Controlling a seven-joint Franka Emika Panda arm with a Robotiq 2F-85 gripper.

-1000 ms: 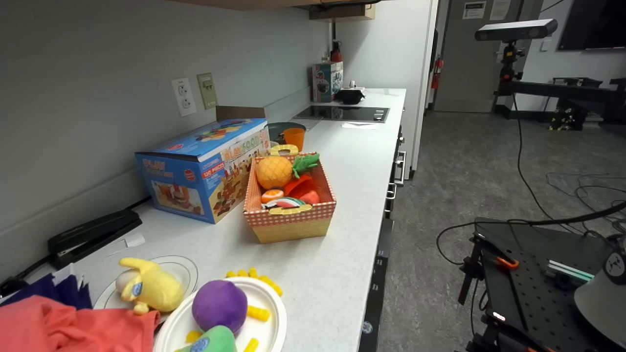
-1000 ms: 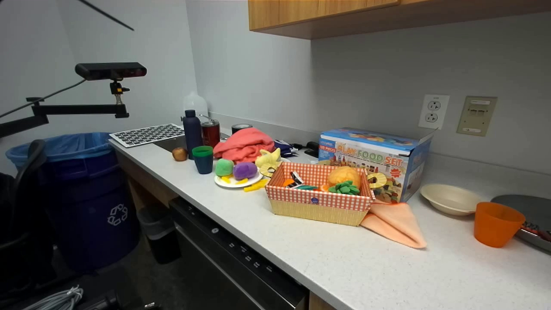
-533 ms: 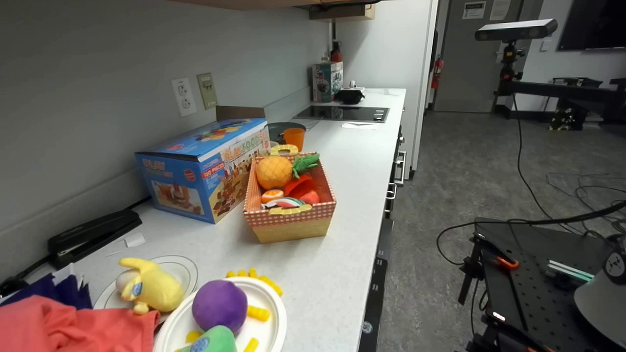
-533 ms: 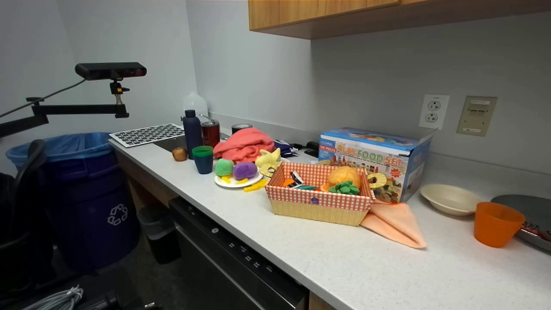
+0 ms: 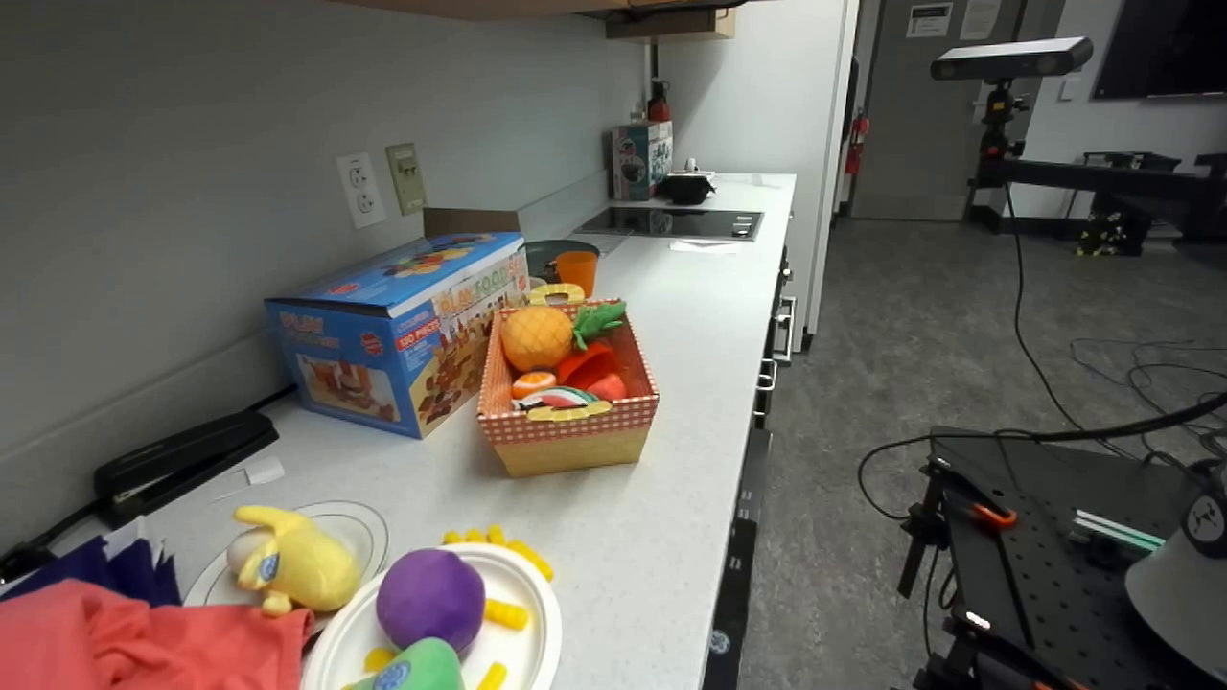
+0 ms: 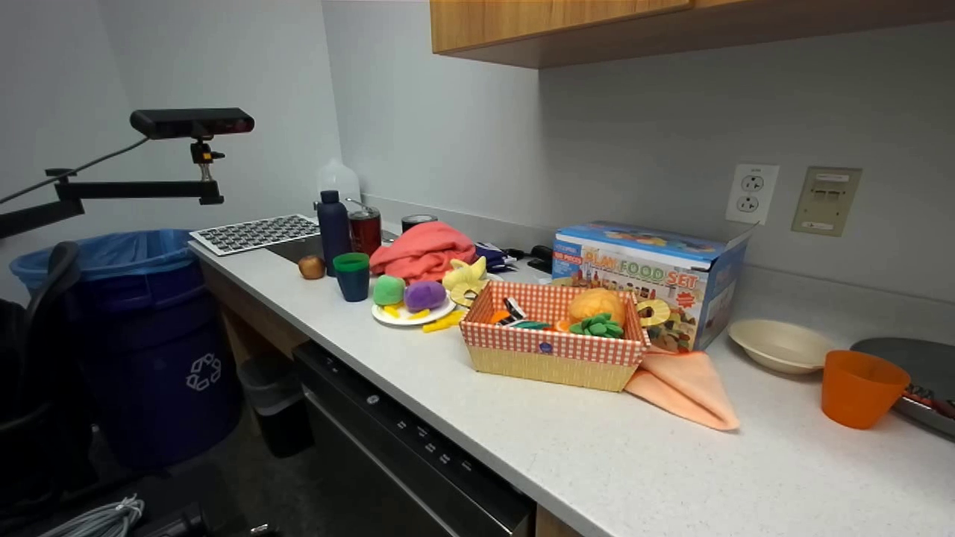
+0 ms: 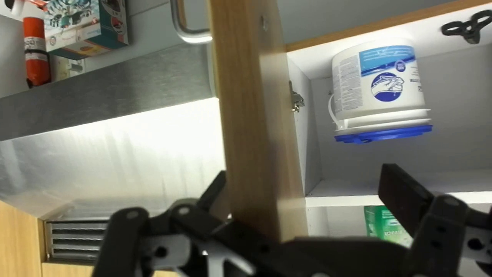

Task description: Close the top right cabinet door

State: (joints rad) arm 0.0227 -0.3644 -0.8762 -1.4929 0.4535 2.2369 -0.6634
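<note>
A wooden cabinet door (image 7: 250, 115) stands open, seen nearly edge-on in the wrist view, which appears upside down. A metal handle (image 7: 192, 36) is on its outer side, at the top of the picture. The open cabinet's interior (image 7: 353, 165) shows to the right of the door. My gripper (image 7: 304, 173) is open, with its fingers wide apart. The door's edge lies between the fingers, closer to the left one, which is partly hidden behind it. The right finger is apart from the door, before the interior. The gripper and this open door are out of view in both exterior views.
The cabinet holds a white bucket with a blue lid (image 7: 384, 88), a green box (image 7: 384, 221) and a black clip-like thing (image 7: 469, 27). A steel hood (image 7: 115, 154) is beyond the door. In an exterior view, upper cabinets (image 6: 567, 15) hang over a counter (image 6: 597, 462) with toys.
</note>
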